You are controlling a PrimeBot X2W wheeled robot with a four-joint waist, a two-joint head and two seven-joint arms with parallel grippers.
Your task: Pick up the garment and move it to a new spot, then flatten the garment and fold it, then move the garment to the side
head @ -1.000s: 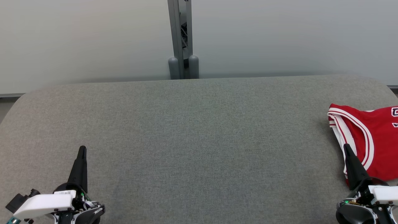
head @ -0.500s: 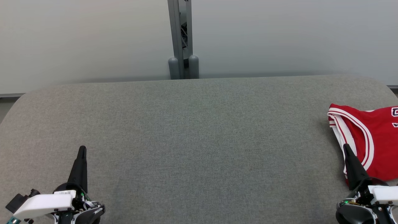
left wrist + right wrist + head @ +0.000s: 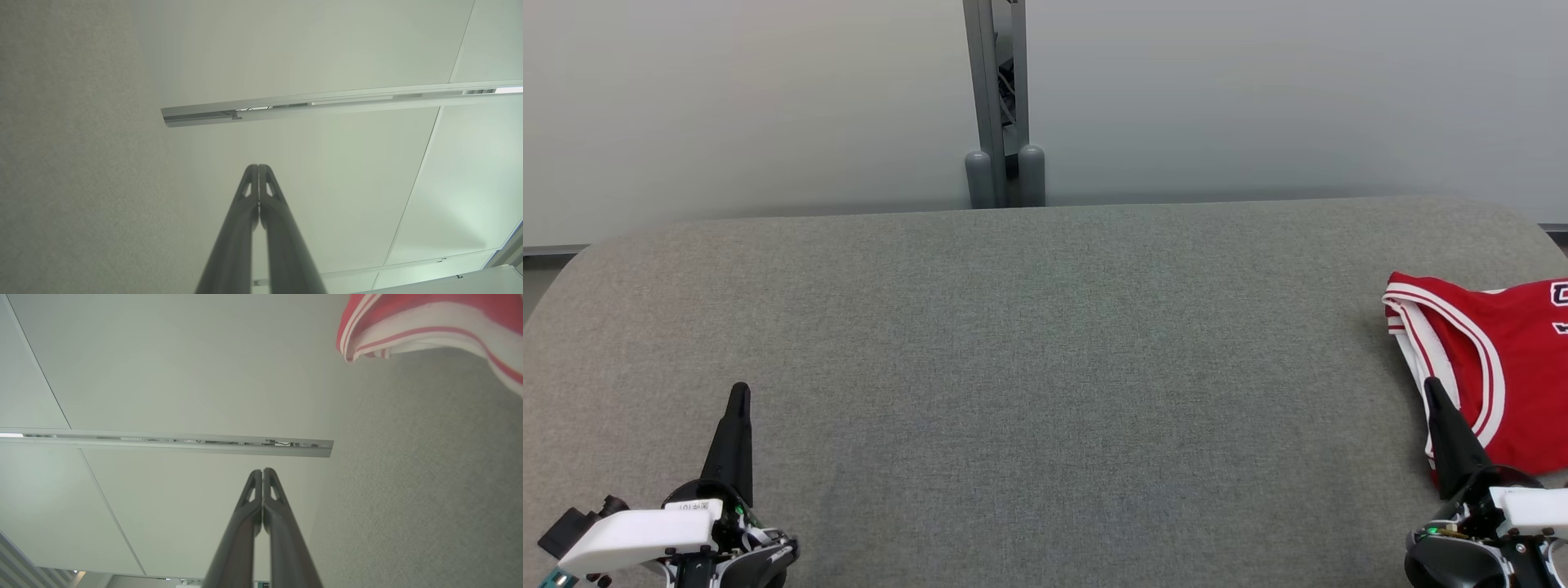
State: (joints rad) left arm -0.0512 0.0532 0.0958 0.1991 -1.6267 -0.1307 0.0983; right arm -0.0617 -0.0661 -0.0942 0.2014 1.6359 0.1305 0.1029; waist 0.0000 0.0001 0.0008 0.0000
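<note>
Mostly bare, the grey table [image 3: 1045,367] runs wide between the two grippers. Its far edge lies along the wall [image 3: 768,98], with rounded corners at far left and far right. A grey post [image 3: 1001,106] stands behind the middle of that edge.

The garment [image 3: 1511,367], red with white and red striped trim, lies at the table's right end and is cut off by the picture's edge, so its long axis cannot be told. Its trimmed curved edge faces left, toward the open middle. White characters at its right margin are cut off and cannot be read.

The left gripper [image 3: 738,390] sits near left, fingers pressed together and holding nothing, as the left wrist view [image 3: 258,167] confirms. A small label on its white housing is too small to read.

The right gripper [image 3: 1431,385] is likewise closed and empty. In the head view its tip overlaps the trim, but in the right wrist view [image 3: 262,471] the fingers stand apart from the garment [image 3: 408,318].
</note>
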